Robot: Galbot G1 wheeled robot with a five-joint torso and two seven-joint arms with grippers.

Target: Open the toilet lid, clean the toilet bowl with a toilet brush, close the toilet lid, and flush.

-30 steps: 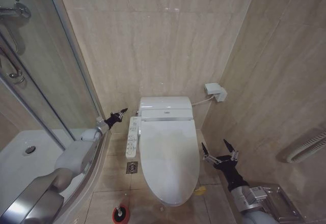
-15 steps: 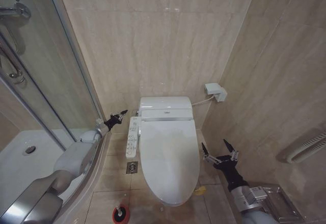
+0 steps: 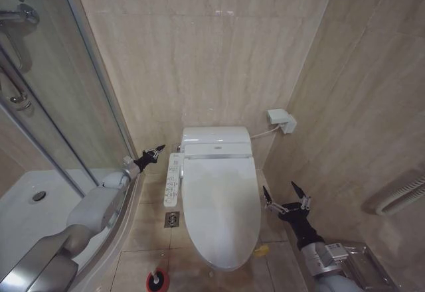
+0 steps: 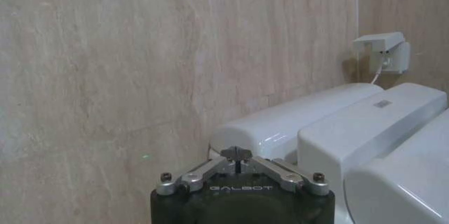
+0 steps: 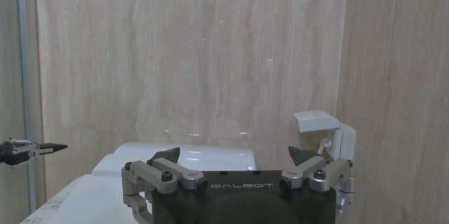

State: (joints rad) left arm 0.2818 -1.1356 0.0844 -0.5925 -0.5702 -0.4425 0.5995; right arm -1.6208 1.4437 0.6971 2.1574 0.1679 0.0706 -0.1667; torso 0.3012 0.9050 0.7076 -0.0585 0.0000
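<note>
The toilet lid (image 3: 220,202) lies shut over the toilet bowl (image 3: 224,261), hiding the inside; a small yellow thing lies on the floor by its front right edge. The toilet brush (image 3: 157,277) stands in a red cup on the floor, front left of the bowl. My left gripper (image 3: 154,152) is shut with nothing in it, hovering left of the tank (image 4: 302,124) near the button panel (image 3: 172,178); its tips meet in the left wrist view (image 4: 237,154). To the right of the bowl, my right gripper (image 3: 285,196) is open and holds nothing (image 5: 234,155).
A glass shower enclosure (image 3: 60,106) with a white tray (image 3: 26,212) is on the left. There is a floor drain (image 3: 172,218) left of the bowl. A white wall box (image 3: 281,119) sits beside the tank, with tiled walls close behind and to the right.
The left arm has shifted slightly toward the shower side, with its gripper staying by the tank. The right arm and the toilet have not moved.
</note>
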